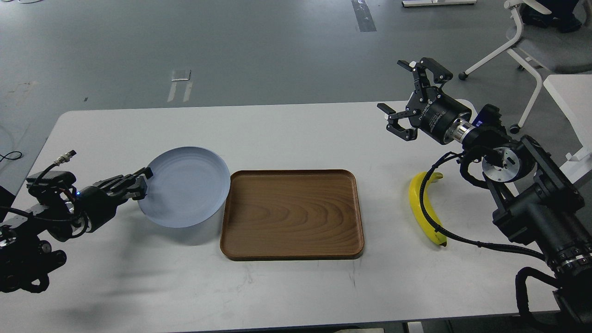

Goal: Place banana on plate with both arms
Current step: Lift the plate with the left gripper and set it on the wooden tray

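The pale blue-grey plate [187, 185] is lifted off the white table and tilted, its right rim close to the wooden tray's left edge. My left gripper [138, 182] is shut on the plate's left rim. The yellow banana [420, 210] lies on the table to the right of the tray, partly crossed by a black cable. My right gripper [407, 99] is open and empty, raised above the table's far right, well behind the banana.
A rectangular brown wooden tray [291, 212] sits in the middle of the table [277, 134]. A white-framed chair [532, 46] stands on the floor beyond the table's far right corner. My right arm's bulk fills the near right.
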`<state>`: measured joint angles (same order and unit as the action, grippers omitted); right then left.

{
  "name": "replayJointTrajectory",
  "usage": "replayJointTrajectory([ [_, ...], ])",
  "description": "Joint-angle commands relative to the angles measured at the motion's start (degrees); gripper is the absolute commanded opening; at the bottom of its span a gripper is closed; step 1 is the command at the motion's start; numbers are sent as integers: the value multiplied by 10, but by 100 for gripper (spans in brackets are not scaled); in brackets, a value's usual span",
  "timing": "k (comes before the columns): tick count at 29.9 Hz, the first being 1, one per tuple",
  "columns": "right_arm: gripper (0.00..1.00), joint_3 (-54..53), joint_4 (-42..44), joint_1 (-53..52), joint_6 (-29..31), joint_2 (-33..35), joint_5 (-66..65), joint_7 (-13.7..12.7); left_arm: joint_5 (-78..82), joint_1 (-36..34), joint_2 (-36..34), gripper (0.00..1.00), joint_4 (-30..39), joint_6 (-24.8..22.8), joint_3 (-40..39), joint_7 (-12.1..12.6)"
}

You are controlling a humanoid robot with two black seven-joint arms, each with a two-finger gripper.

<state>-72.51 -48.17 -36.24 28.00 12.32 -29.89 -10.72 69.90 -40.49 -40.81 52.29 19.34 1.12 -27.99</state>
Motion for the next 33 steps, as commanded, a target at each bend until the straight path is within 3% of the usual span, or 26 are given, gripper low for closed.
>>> replayJointTrajectory([
  [1,100,0,-3,0,0,10,0,0,2,-34,30,0,24,-6,0,0],
  [8,100,-1,-5,6,0,14,0,0,7,-56,82,0,25,-23,10,0],
  [15,100,-1,-5,6,0,12,0,1,6,-84,168,0,12,-26,85,0],
  [21,100,-3,-6,11,0,14,1,2,5,-82,230,0,-67,-26,86,0],
  [33,100,-6,-7,15,0,17,1,3,5,-80,240,0,-79,-26,101,0],
])
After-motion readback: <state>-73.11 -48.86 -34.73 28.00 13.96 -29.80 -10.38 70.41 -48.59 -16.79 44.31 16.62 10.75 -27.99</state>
